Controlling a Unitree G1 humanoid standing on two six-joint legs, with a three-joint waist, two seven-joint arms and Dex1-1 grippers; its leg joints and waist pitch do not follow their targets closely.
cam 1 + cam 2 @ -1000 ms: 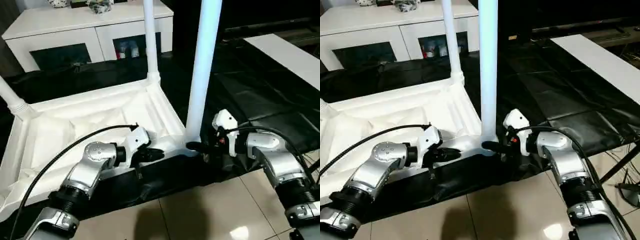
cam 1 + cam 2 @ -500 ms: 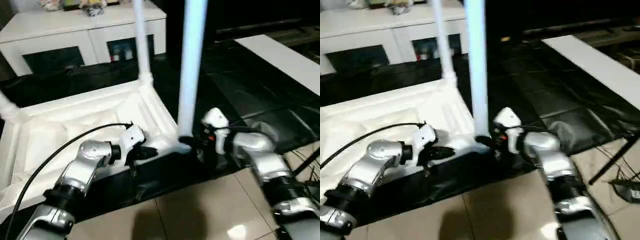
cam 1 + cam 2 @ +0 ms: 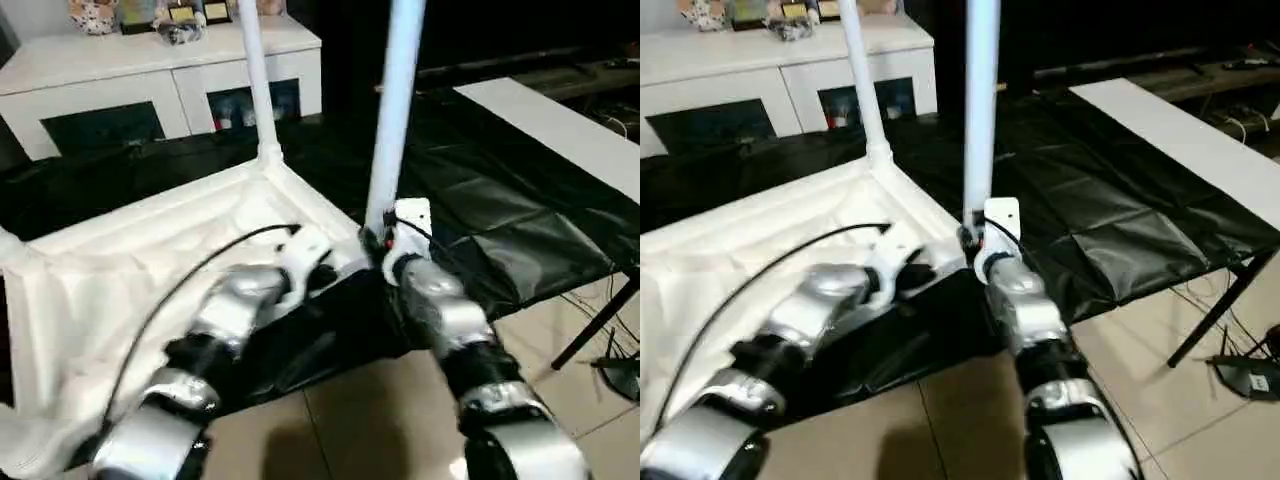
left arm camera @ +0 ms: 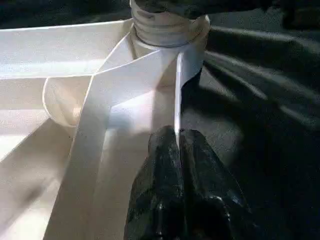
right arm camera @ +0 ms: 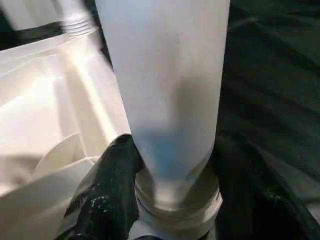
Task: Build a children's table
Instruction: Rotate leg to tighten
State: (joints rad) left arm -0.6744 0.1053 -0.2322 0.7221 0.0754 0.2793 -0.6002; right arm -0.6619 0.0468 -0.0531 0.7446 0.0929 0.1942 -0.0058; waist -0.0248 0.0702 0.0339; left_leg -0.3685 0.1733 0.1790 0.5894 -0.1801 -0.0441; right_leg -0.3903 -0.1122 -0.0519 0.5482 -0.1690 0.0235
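Note:
The white tabletop (image 3: pixel 150 250) lies upside down on the black-covered work table. A leg (image 3: pixel 397 110) stands upright in its near right corner socket, and another leg (image 3: pixel 254 80) stands in the far right corner. My right gripper (image 3: pixel 378 240) is at the base of the near leg. In the right wrist view its fingers (image 5: pixel 112 190) press on both sides of that leg (image 5: pixel 165 90), just above the threaded collar. My left gripper (image 4: pixel 177 137) is shut on the tabletop's thin raised rim (image 4: pixel 178 85), a little left of the same corner socket (image 4: pixel 165 30).
A white cabinet (image 3: pixel 150 80) with dark glass doors stands behind the work table. A white board (image 3: pixel 560 120) lies on the black cover (image 3: pixel 480 190) at the right. The table's front edge runs under my forearms, with tiled floor (image 3: pixel 380 420) and a black stand (image 3: pixel 590 330) below.
The whole picture has shifted, so the camera has moved. My right gripper's fingers have narrowed onto the base of the near leg. My left gripper has stayed shut on the rim.

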